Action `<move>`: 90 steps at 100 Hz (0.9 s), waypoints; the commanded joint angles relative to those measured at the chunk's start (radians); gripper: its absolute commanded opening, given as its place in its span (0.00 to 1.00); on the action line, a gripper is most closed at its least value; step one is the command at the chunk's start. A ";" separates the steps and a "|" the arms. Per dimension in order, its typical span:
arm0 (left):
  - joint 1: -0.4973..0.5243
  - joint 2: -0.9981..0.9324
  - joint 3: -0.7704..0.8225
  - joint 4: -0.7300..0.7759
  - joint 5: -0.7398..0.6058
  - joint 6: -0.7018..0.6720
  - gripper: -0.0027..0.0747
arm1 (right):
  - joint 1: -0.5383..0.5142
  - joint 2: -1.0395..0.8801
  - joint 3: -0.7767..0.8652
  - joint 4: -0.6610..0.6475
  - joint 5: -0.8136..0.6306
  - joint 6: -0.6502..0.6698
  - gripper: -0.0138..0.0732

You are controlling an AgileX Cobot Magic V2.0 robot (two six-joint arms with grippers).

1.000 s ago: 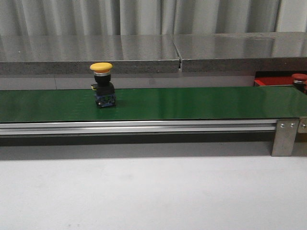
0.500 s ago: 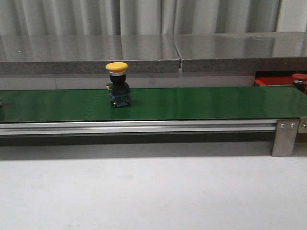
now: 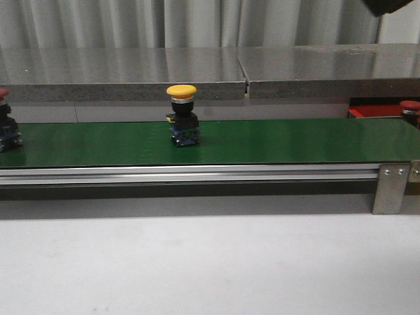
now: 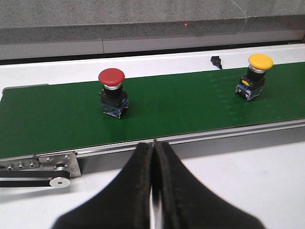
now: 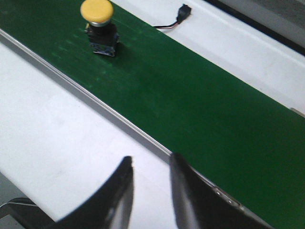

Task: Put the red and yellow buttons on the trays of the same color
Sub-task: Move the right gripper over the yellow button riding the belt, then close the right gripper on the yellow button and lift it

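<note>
Red button [image 4: 111,88]: upright at the left end of the green belt [image 3: 275,141]; in the front view only partly visible at the frame's left edge; nothing touches it
Left gripper [image 4: 153,162]: fingers pressed together, holding nothing; over the white table [image 3: 210,262], near side of the belt rail
Yellow button [image 3: 182,115]: upright on the belt, left of centre; well apart from the red one; path to it open
Right gripper [image 5: 150,171]: fingers slightly spread, holding nothing; above the table beside the rail
Red tray [image 3: 374,111]: far right behind the belt; a second red-capped button [image 3: 409,108] stands on it
Behind: grey shelf [image 3: 197,69]; small black connector [image 5: 182,10] on the table past the belt
</note>
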 commanded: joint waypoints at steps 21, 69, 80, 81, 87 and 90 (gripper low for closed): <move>-0.009 0.005 -0.028 -0.017 -0.066 0.000 0.01 | 0.061 0.243 -0.260 0.024 0.044 -0.011 0.91; -0.009 0.005 -0.028 -0.017 -0.066 0.000 0.01 | 0.061 0.621 -0.629 0.036 0.227 -0.011 0.90; -0.009 0.005 -0.028 -0.017 -0.066 0.000 0.01 | 0.061 0.667 -0.652 0.036 0.200 -0.011 0.90; -0.009 0.005 -0.028 -0.017 -0.066 0.000 0.01 | 0.061 0.669 -0.652 0.036 0.197 -0.011 0.90; -0.009 0.005 -0.028 -0.017 -0.066 0.000 0.01 | 0.061 0.685 -0.652 0.036 0.171 -0.011 0.90; -0.009 0.005 -0.028 -0.017 -0.066 0.000 0.01 | 0.061 0.690 -0.652 0.036 0.161 -0.011 0.90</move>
